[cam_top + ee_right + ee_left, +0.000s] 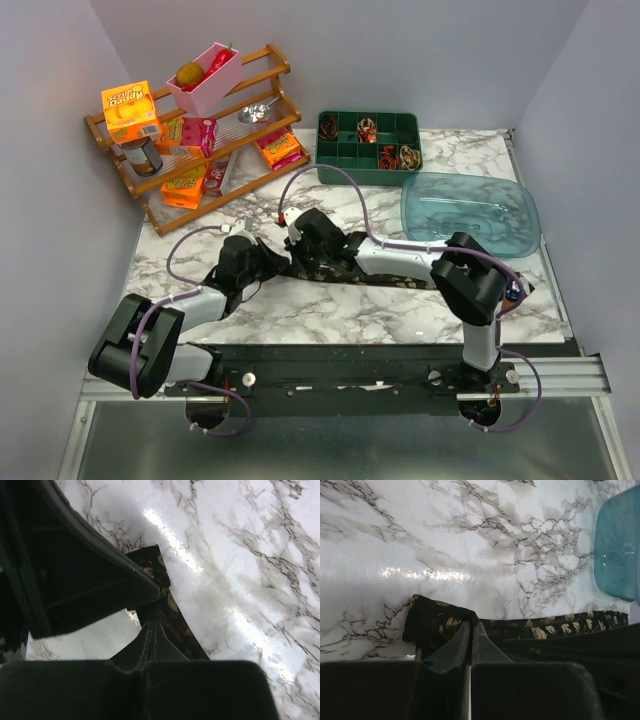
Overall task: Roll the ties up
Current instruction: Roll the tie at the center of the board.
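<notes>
I have one tie (545, 627) pinned flat on the marble table (470, 530).
My left gripper (471, 626) pinches its folded end; my right gripper (152, 626) is clenched on the strip just beside.

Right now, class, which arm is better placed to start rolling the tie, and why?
Left. The left gripper is shut on the folded end of the tie, where a roll would start. The right gripper pinches the fabric further along, so it probably suits steadying the strip.

Black tie (435, 620) with gold leaf pattern
</notes>
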Motion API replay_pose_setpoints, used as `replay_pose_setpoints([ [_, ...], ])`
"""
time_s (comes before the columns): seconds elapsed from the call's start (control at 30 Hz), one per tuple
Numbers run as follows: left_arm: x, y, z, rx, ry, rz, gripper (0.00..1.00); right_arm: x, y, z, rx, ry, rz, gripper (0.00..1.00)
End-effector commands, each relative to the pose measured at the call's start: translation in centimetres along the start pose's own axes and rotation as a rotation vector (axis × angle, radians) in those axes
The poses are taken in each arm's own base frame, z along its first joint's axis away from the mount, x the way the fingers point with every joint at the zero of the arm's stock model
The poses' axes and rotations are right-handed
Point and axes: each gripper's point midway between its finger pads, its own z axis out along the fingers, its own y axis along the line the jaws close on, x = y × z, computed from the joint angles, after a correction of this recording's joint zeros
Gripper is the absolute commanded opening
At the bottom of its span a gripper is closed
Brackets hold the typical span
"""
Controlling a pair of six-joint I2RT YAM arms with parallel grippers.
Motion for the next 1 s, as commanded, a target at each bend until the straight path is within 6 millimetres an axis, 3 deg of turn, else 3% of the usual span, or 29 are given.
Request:
replay_pose_setpoints([
  [0.0,0.4,0.0,-0.2,0.008,-0.007,0.005,0.00,1.7,0.3,2.5,-0.031,0.066,0.037,0.01],
  [0.43,1.6,-0.1,0.0,0.009,0.011,0.005,0.00,5.6,-1.2,4.4,-0.001,0.177,0.097,0.01],
  [0.67,2.2,-0.1,-0.1,0.022,0.011,0.002,0.01,4.9,-2.0,4.1,-0.001,0.163,0.117,0.01],
  [0.8,2.4,0.0,-0.1,0.023,0.010,0.001,0.04,3.0,-2.1,3.4,-0.010,0.121,0.120,0.01],
  [0.9,2.9,0.0,-0.2,0.032,0.016,-0.001,0.18,1.6,-2.4,3.1,-0.010,0.092,0.116,0.01],
  [0.97,3.1,0.1,-0.3,0.033,0.018,-0.001,0.34,1.3,-2.5,3.3,-0.012,0.091,0.113,0.01],
])
